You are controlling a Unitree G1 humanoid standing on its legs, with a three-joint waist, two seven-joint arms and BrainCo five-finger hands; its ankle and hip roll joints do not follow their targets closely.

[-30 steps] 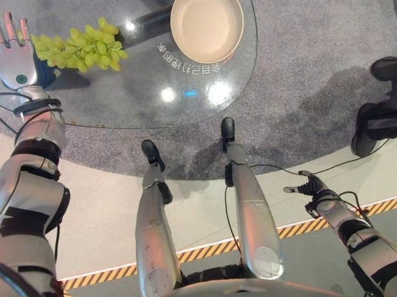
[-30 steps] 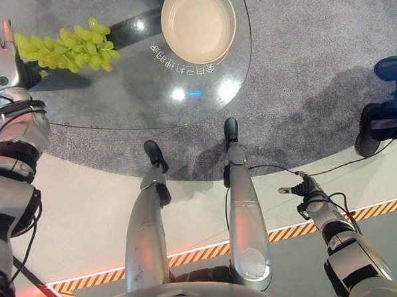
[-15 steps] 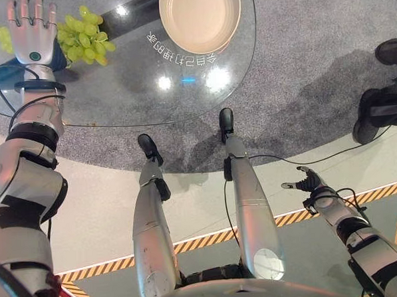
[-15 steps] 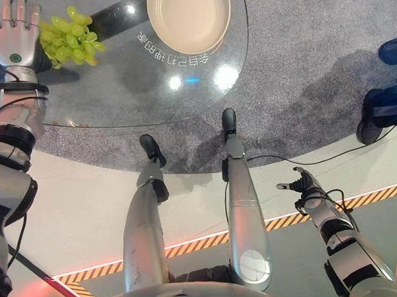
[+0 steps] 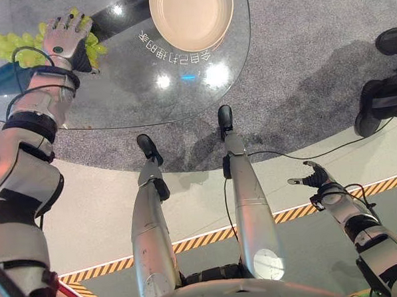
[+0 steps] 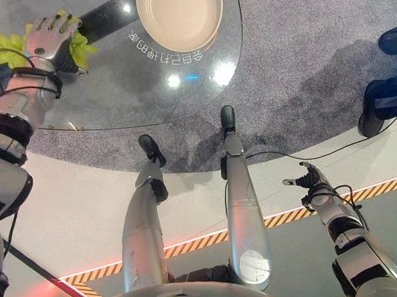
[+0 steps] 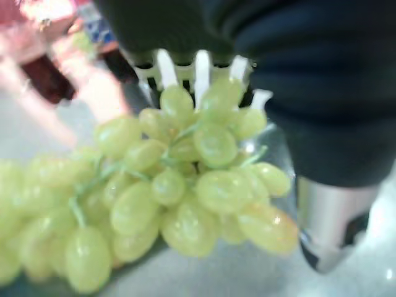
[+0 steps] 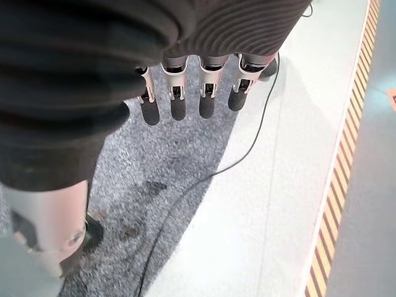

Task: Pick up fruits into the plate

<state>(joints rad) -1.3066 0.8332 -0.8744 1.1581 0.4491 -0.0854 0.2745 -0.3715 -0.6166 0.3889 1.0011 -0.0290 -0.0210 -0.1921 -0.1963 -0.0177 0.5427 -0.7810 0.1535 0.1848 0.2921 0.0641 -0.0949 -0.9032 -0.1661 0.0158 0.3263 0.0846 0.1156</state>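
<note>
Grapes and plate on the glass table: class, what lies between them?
Between the grapes under the left hand and the plate, the left eye view shows bare glass table, with printed lettering by the plate.

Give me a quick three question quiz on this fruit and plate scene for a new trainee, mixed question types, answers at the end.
1. True or false: the plate already holds fruit.
2. Which hand is over the grapes? A) left hand B) right hand
3. Fill in: the grapes lie on the glass ____.

Key: 1. False, the plate is empty. 2. A, its fingers reach over the bunch, while the right hand hangs open clear of the table. 3. table.
</note>
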